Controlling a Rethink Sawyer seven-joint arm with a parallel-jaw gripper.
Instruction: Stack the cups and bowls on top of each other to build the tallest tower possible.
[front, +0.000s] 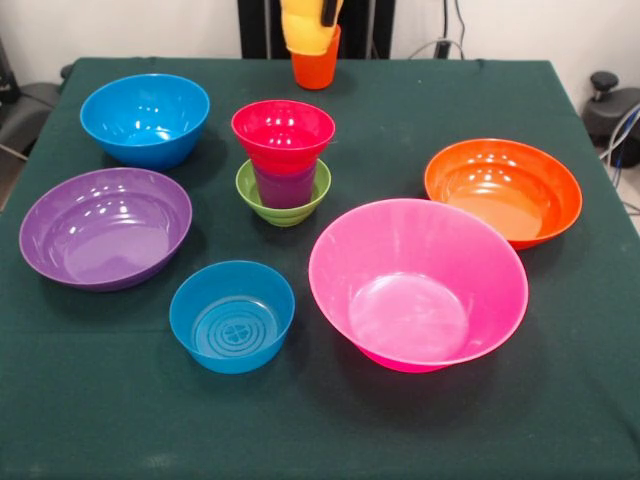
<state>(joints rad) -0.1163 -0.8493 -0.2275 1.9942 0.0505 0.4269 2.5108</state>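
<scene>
Seen from the front: green bowl (283, 196) at mid-table holding purple cup (285, 186), capped by red bowl (283, 134). At the far edge, orange cup (316, 66) standing with yellow cup (308, 28) held in front of it, gripper (328, 10) clamped on the yellow rim. Ringing the stack: blue bowl (145, 119), purple bowl (105, 227), small blue bowl (232, 315), pink bowl (417, 283), orange bowl (503, 190), all apart on green tablecloth (320, 430).

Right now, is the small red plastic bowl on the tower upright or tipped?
Upright. The small red plastic bowl sits mouth-up in the translucent purple cup, itself inside the small green bowl.
</scene>
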